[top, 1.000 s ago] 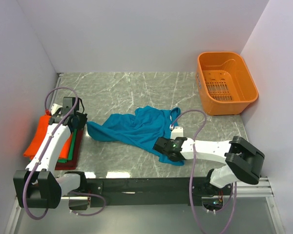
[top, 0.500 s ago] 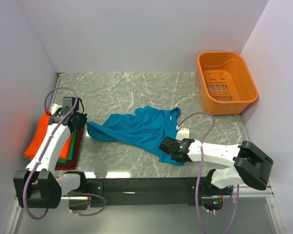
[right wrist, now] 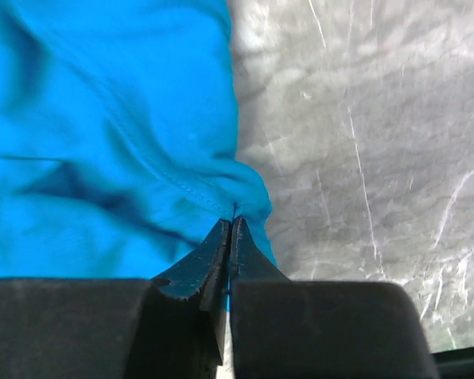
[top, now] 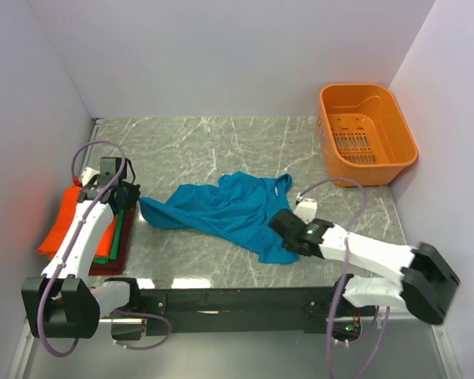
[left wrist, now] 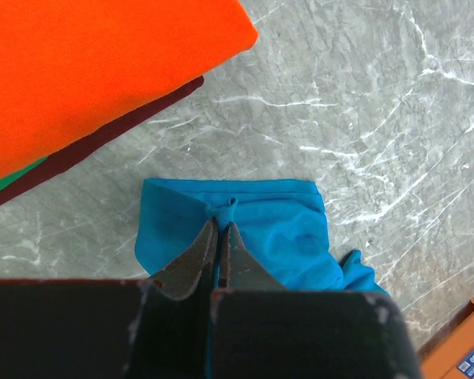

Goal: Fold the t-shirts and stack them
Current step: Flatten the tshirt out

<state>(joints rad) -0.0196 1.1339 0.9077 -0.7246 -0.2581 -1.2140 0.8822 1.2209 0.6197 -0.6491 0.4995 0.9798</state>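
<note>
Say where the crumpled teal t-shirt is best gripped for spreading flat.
At its edges, from opposite ends: the teal t-shirt lies bunched lengthwise, so the left fingers pinch its left tip and the right fingers its right hem fold.

Beyond the left gripper point(left wrist: 221, 227), the marble table point(left wrist: 363, 103) lies bare. Ahead-left of its fingertips the folded stack, orange t-shirt point(left wrist: 87, 71) on top, stands in the way, near but apart. Right of the right gripper point(right wrist: 231, 225) the marble is open. The teal-blue t-shirt point(right wrist: 103, 134) covers the left and front, and the orange basket point(top: 367, 172) stands well beyond.
</note>
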